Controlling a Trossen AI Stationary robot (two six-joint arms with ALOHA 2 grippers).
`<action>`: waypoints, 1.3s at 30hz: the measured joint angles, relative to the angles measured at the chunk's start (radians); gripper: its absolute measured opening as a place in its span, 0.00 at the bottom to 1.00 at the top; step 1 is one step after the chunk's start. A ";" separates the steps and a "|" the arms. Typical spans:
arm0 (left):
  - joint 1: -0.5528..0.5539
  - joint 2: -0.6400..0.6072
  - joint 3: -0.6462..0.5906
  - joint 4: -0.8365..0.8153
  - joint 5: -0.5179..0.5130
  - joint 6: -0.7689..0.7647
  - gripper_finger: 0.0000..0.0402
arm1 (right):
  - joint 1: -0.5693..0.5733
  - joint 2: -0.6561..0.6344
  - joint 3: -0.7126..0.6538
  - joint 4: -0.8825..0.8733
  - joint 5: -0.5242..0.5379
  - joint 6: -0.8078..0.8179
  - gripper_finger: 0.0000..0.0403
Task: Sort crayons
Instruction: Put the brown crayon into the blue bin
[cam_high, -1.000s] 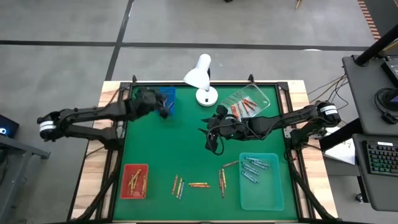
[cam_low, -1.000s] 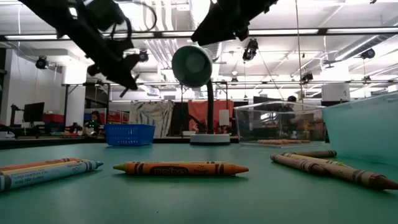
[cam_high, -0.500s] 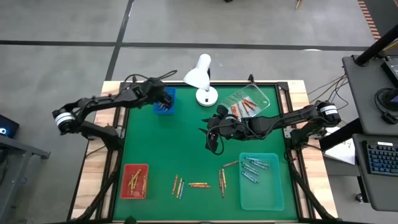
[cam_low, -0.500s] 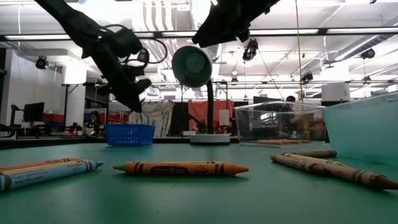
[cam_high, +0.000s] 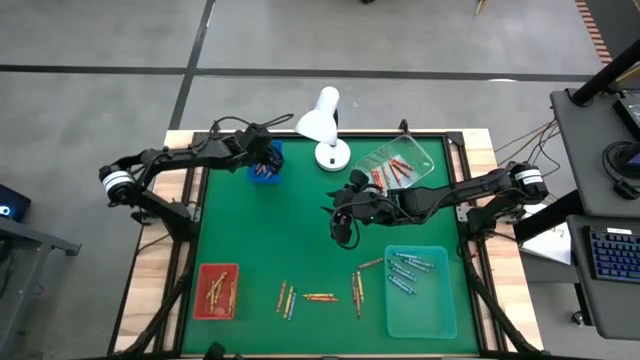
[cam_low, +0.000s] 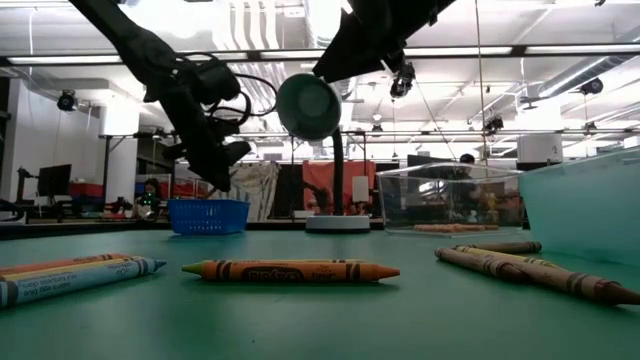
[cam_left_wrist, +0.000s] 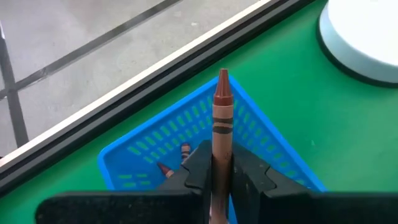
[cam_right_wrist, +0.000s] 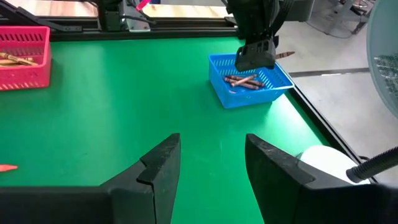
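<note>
Over the blue basket (cam_high: 264, 163) at far left, the left gripper (cam_left_wrist: 216, 171) pinches a brown crayon (cam_left_wrist: 221, 118); the right gripper (cam_right_wrist: 208, 163) waits mid-desk, jaws wide, empty.

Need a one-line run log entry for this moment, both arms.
left gripper: holding brown crayon over blue basket | right gripper: open, mid-table, empty

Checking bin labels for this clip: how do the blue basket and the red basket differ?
The blue basket sits at the table's far left, under the left end effector, which grips a brown crayon; the red basket sits at the near left with no arm over it. The blue one holds brown crayons, the red one yellow-gold ones. Both are small, slotted and rectangular.
</note>
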 joint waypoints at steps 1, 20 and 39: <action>0.000 -0.002 -0.002 0.000 -0.005 0.000 0.07 | 0.000 0.000 0.000 0.000 0.000 0.000 0.42; -0.064 -0.125 -0.005 -0.025 -0.016 -0.004 0.12 | 0.000 0.000 -0.001 -0.016 -0.002 0.060 0.42; -0.463 -0.427 -0.099 0.059 -0.059 -0.035 0.12 | 0.004 0.001 0.035 -0.175 -0.196 0.135 0.39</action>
